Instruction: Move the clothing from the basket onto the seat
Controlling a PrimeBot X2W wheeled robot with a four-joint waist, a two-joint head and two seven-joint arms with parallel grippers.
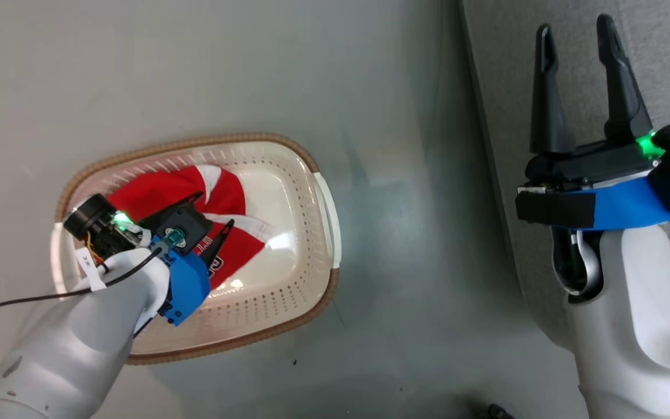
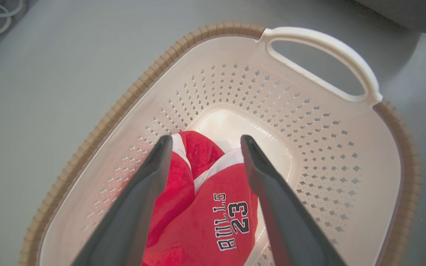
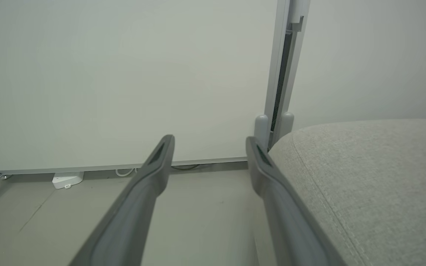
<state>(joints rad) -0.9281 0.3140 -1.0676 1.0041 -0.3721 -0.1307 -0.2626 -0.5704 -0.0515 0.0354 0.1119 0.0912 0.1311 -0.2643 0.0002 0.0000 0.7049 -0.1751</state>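
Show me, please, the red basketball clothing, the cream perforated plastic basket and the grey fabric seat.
red basketball clothing [image 2: 205, 207]: left wrist view, red fabric beside the lettering.
cream perforated plastic basket [image 2: 327, 147]: left wrist view, perforated side wall.
grey fabric seat [image 3: 375, 177]: right wrist view, upholstered top.
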